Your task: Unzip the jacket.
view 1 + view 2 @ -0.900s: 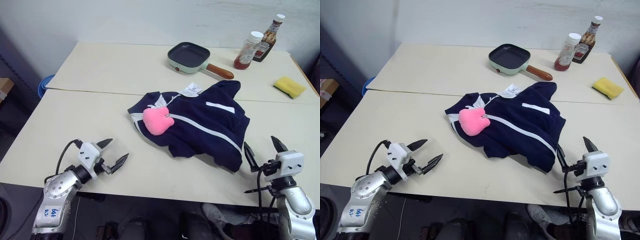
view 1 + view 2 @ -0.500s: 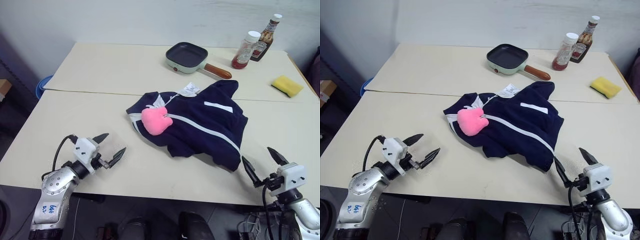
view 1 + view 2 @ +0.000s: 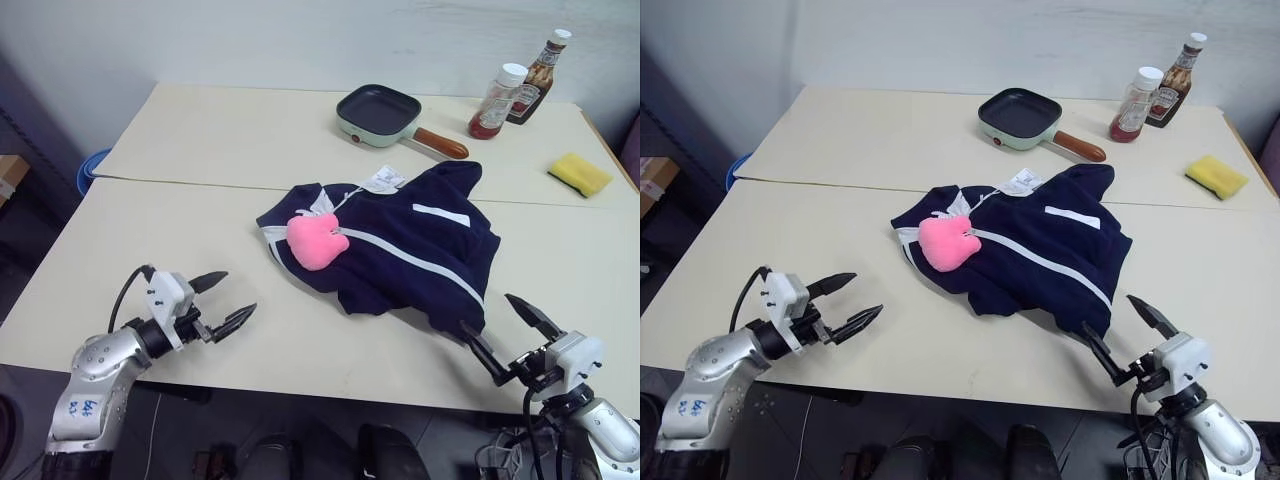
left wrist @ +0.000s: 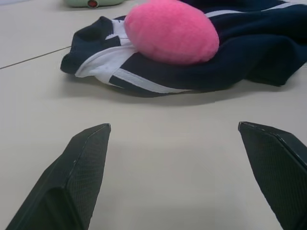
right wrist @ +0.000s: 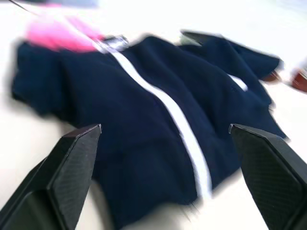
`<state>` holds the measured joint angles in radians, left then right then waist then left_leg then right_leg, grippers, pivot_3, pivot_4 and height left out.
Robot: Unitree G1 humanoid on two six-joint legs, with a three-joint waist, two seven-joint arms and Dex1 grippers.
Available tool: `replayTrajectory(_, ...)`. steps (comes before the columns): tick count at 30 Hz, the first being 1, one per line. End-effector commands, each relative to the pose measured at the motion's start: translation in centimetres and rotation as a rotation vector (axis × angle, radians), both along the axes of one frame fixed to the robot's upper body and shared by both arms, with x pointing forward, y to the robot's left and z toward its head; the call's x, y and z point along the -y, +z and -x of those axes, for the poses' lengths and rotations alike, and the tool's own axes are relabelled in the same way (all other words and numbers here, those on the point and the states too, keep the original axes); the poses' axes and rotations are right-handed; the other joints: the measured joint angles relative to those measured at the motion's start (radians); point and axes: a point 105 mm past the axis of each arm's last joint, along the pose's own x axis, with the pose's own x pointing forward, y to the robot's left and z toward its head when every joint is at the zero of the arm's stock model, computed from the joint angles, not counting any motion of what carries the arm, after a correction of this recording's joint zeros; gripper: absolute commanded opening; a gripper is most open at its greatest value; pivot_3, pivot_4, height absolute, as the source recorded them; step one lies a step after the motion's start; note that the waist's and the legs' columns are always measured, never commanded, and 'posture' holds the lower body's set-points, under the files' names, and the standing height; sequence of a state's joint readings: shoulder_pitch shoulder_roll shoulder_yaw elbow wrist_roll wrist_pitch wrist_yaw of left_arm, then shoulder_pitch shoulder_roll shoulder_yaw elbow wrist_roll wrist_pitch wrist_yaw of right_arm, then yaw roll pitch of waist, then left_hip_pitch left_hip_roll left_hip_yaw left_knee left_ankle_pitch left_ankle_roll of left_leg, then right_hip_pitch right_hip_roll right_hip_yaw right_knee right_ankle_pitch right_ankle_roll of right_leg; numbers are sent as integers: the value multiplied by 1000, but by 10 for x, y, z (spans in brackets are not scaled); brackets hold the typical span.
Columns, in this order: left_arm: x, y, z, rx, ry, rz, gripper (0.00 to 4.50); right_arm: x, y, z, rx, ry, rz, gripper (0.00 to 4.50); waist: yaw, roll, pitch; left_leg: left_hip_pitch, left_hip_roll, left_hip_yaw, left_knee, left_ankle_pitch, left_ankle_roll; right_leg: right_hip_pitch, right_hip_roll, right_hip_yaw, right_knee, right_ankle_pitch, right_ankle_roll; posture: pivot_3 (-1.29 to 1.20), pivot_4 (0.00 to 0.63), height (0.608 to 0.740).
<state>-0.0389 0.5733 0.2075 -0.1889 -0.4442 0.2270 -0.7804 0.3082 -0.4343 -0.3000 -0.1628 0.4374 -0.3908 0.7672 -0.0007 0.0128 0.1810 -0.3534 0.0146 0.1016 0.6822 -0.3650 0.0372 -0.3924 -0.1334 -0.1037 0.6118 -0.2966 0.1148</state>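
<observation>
We see left gripper [image 3: 221,303] and right gripper [image 3: 502,332] spread wide, empty; crumpled navy-blue fabric jacket [image 3: 400,255] at 12 o'clock, untouched.

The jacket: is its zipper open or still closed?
Closed, as far as visible: the jacket lies flat and its white zipper line runs unbroken, no gap between the front panels.

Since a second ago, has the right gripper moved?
Yes. The right gripper has swung in toward the jacket; one fingertip now sits at its near hem, where earlier it stood apart to the right. Jaws wide.
</observation>
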Motion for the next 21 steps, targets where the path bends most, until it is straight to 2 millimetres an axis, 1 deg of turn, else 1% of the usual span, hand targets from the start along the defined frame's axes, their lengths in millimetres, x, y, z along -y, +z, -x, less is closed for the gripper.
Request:
replayTrajectory(1, 21, 28, -8, 10, -130, 38, 4500, -23, 33, 6, 136, 99, -38, 4463, 1, 0, 0, 0, 0, -1, 0, 0, 0, 0, 0, -1, 0, 0, 0, 0, 150, 740)
replayTrajectory(3, 33, 35, -19, 4, -181, 43, 4500, -29, 39, 5, 150, 119, -41, 4463, 0, 0, 0, 0, 0, -1, 0, 0, 0, 1, 0, -1, 1, 0, 0, 0, 150, 740)
replayTrajectory(6, 52, 40, -43, -6, -226, 19, 4500, -34, 38, 4, 138, 145, -27, 4463, 5, -1, 0, 0, -2, -2, 1, 0, 0, 1, 3, -3, 1, 0, 0, 0, 150, 740)
replayTrajectory(9, 74, 41, -77, -13, -219, -15, 4500, -35, 35, 3, 118, 149, -32, 4463, 13, -2, 0, 0, -4, 0, 1, 1, 1, 0, 6, -6, 2, 0, 0, 0, 150, 740)
replayTrajectory(12, 90, 42, -93, 18, -237, -39, 4500, -35, 34, 4, 110, 148, -32, 4463, 17, -4, 1, -1, -4, 2, 2, 1, 2, 0, 7, -7, 1, 1, 2, 0, 150, 740)
replayTrajectory(13, 97, 38, -91, 4, -281, -59, 4187, -34, 33, 6, 107, 142, -32, 4500, 14, -4, 1, -1, -4, 3, 2, 1, 2, 0, 7, -7, 1, 1, 2, 0, 150, 740)
replayTrajectory(14, 102, 34, -89, -9, -313, -72, 4092, -34, 32, 7, 106, 137, -32, 4500, 13, -4, 1, -1, -4, 3, 2, 1, 2, -1, 8, -6, 1, 1, 2, 0, 150, 740)
replayTrajectory(15, 106, 27, -86, -39, -346, -82, 3887, -33, 32, 9, 106, 127, -33, 4500, 12, -4, 1, -1, -3, 3, 1, 1, 2, -1, 9, -6, 1, 1, 2, 0, 150, 740)
replayTrajectory(16, 109, 22, -83, -58, -366, -88, 3582, -32, 32, 10, 106, 121, -33, 4500, 13, -4, 1, -1, -3, 3, 1, 1, 2, -1, 9, -6, 1, 1, 2, 0, 150, 740)
replayTrajectory(17, 109, 19, -84, -63, -360, -92, 3316, -31, 31, 11, 105, 114, -36, 4500, 14, -4, 1, -1, -3, 3, 1, 1, 2, -1, 9, -7, 1, 1, 2, 0, 150, 740)
replayTrajectory(18, 109, 17, -84, -64, -354, -95, 2953, -30, 31, 12, 104, 110, -37, 4500, 15, -4, 1, -1, -2, 3, 1, 1, 2, -1, 9, -7, 1, 1, 2, 0, 150, 740)
replayTrajectory(21, 102, 20, -89, -45, -298, -21, 2020, -31, 30, 13, 108, 107, -40, 4500, 17, -4, 1, -1, -2, 3, 3, 1, 2, 0, 9, -5, 1, 1, 2, 0, 150, 740)
